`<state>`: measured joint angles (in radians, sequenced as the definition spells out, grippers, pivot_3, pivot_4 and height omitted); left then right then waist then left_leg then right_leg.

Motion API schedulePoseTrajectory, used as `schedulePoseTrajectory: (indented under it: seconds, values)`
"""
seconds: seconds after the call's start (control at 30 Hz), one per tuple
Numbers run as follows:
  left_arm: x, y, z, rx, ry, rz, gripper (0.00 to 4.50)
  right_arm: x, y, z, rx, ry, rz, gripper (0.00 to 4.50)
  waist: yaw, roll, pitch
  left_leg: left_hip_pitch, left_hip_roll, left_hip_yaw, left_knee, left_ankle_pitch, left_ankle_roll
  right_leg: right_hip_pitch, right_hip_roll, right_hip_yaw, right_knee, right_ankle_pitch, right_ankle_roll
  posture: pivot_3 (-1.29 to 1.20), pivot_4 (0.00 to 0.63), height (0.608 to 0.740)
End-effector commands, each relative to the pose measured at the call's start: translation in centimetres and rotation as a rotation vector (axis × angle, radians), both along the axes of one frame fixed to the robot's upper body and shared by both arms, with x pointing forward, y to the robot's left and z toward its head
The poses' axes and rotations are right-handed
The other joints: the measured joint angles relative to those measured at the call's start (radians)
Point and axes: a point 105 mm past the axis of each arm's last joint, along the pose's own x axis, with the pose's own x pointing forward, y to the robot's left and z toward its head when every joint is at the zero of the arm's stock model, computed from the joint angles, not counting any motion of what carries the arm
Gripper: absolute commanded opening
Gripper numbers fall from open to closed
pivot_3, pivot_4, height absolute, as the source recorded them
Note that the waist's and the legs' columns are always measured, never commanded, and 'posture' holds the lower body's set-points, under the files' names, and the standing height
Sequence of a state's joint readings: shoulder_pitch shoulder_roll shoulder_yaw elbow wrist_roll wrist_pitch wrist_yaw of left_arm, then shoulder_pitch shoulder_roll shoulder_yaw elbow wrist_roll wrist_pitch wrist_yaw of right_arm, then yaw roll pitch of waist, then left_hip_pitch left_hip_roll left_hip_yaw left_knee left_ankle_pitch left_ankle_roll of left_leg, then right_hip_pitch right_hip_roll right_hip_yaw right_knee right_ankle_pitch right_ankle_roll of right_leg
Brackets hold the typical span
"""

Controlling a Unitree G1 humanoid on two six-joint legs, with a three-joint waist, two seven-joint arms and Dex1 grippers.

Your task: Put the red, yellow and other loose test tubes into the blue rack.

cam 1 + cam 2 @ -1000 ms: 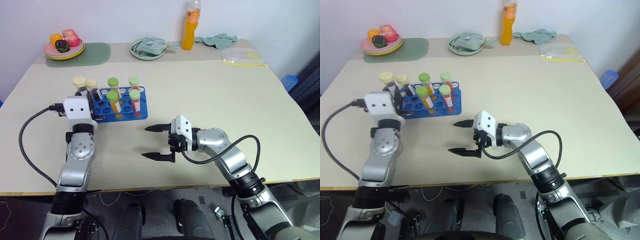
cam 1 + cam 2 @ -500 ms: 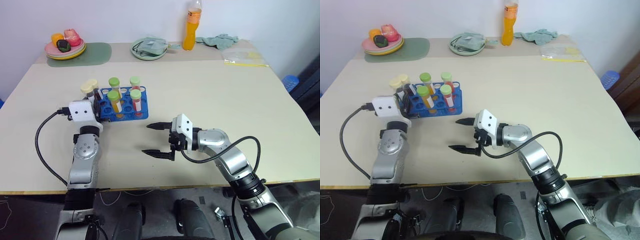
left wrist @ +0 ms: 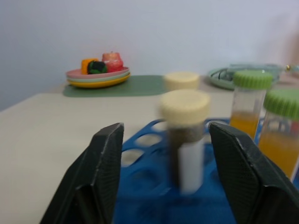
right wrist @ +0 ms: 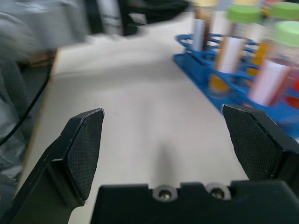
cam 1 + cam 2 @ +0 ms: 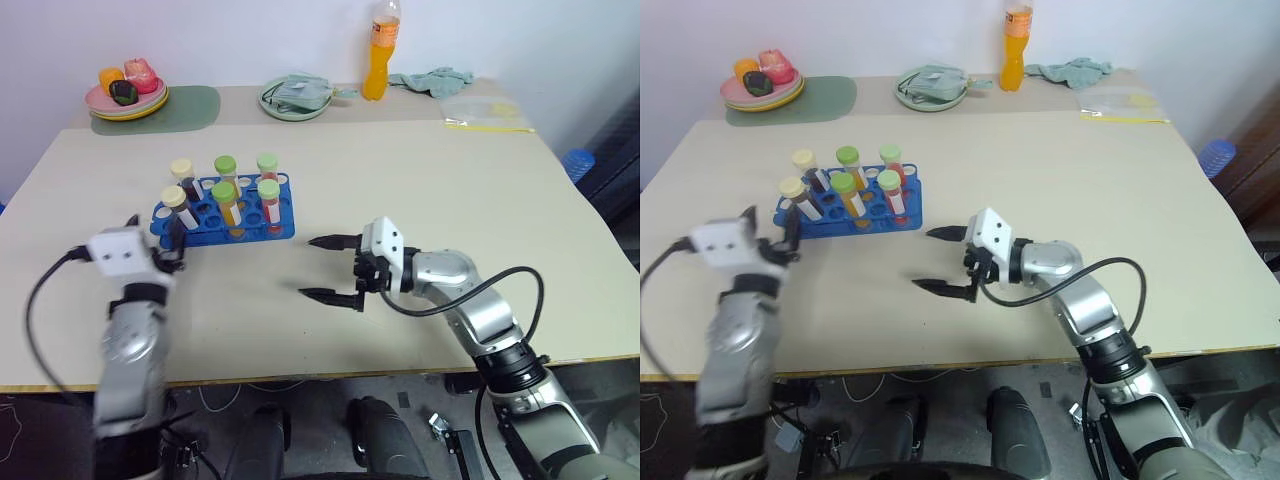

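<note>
Blue rack [image 5: 225, 212]: one, left of centre in the head view, on the beige counter [image 5: 420, 180]. It holds six tubes, all upright in their holes.
- Cream-capped tubes with dark liquid: two, [image 5: 176, 206] at the rack's left end and [image 5: 183, 176] behind it.
- Green-capped tubes with yellow-orange liquid: two, [image 5: 226, 176] and [image 5: 225, 203].
- Green-capped tubes with red-orange liquid: two, [image 5: 267, 172] and [image 5: 269, 200].

Left tool [image 5: 165, 250]: one, lower left, just off the rack's left end, fingers [image 3: 105, 158] parted and released, gripping nothing; the near cream-capped tube [image 3: 185, 140] stands between them in the wrist view.

Right tool [image 5: 332, 268]: one, centre, over bare counter, spread wide and empty.

Far edge of the frame: one orange drink bottle [image 5: 378, 52], one plate of fruit [image 5: 128, 92] on one green mat [image 5: 190, 105], one pale green dish [image 5: 297, 98], one teal cloth [image 5: 432, 78].
</note>
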<state>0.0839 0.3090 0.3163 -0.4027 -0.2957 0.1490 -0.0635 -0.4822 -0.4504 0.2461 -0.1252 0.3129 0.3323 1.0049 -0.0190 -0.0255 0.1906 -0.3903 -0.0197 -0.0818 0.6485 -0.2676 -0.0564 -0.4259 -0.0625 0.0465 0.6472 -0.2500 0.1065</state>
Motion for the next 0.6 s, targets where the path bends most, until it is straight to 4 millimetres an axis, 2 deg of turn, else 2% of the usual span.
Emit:
schedulePoseTrajectory:
  seconds: [0.03,0.17,0.27,0.37,0.6]
  values:
    - [-3.5,1.1,0.3,0.112,0.093,-0.086,3.01,0.7,-2.7,2.2,0.02,-0.025,-0.058,4.5,0.001,0.0,0.0,0.0,0.0,0.0,0.0,0.0,0.0,0.0,0.0,0.0,0.0,0.0,0.0,0.0,0.15,0.74]
    - [-5.9,2.4,-1.4,0.188,0.264,-0.117,3.01,3.5,-8.0,2.4,-0.025,-0.005,-0.251,4.5,0.008,0.001,0.001,0.0,-0.001,0.001,0.0,-0.001,0.001,0.003,0.0,0.0,-0.003,-0.002,-0.003,0.0,0.15,0.74]
    - [-6.8,3.8,-2.2,0.218,0.319,-0.106,3.01,4.6,-10.3,2.0,-0.051,-0.009,-0.339,4.5,0.006,0.0,0.0,0.001,0.0,0.001,0.001,-0.001,0.001,0.004,0.0,0.0,-0.004,-0.003,-0.004,0.0,0.15,0.74]
    - [-6.7,4.1,-2.3,0.209,0.319,-0.094,3.01,5.1,-11.1,1.4,-0.058,-0.009,-0.374,4.5,0.0,0.001,0.0,0.001,0.0,0.001,0.0,-0.001,0.001,0.004,0.001,0.0,-0.004,-0.002,-0.004,0.0,0.15,0.74]
    - [-6.6,3.0,-3.0,0.148,0.292,-0.068,3.01,5.6,-10.5,0.0,-0.049,0.019,-0.381,4.5,0.0,0.001,0.001,0.001,0.001,0.001,0.0,-0.001,0.002,0.003,0.0,0.0,-0.003,0.0,0.0,0.0,0.15,0.74]
